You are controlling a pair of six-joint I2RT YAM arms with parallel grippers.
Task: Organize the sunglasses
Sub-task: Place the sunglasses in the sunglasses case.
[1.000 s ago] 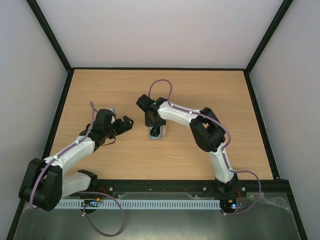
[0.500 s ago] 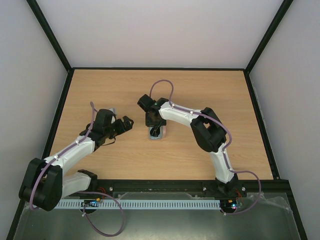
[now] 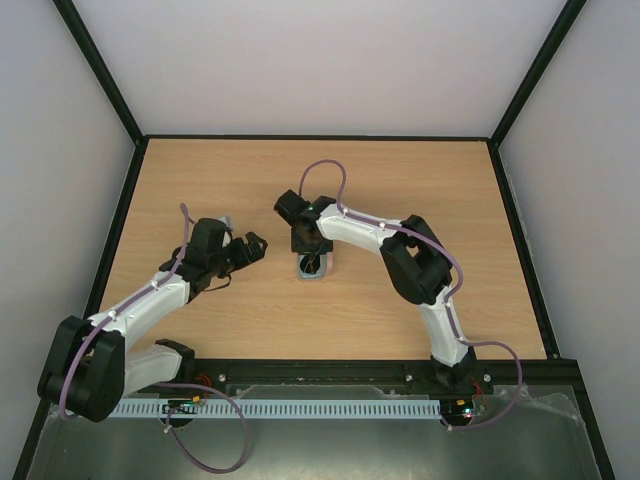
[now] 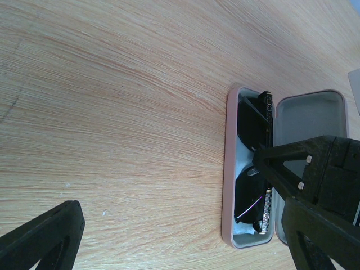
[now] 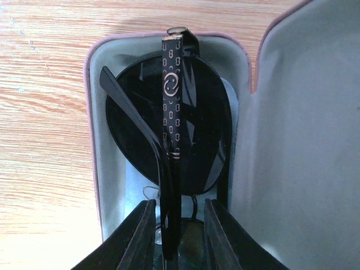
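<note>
Your sunglasses (image 5: 170, 112) lie folded inside the pink case (image 5: 94, 140), dark round lenses down against the grey lining, with one plain temple and one patterned temple crossing over them. The case stands open, its lid (image 5: 298, 140) swung flat to the side and holding nothing you can see. Your right claw (image 5: 179, 211) hangs directly over the middle of the case, and its fingers (image 5: 140, 236) stand only narrowly apart. The plain temple runs up between them, with a sliver of gap on each side, so nothing is clamped. From your left wrist camera you see the same thing from the side: the sunglasses (image 4: 250, 163) sit in the tray half of the case (image 4: 228, 185), and the lid half beside it is bare. Your left claw (image 3: 250, 247) is spread wide and grips nothing; it sits low over the table (image 3: 400, 190), left of the case and clear of it.
</note>
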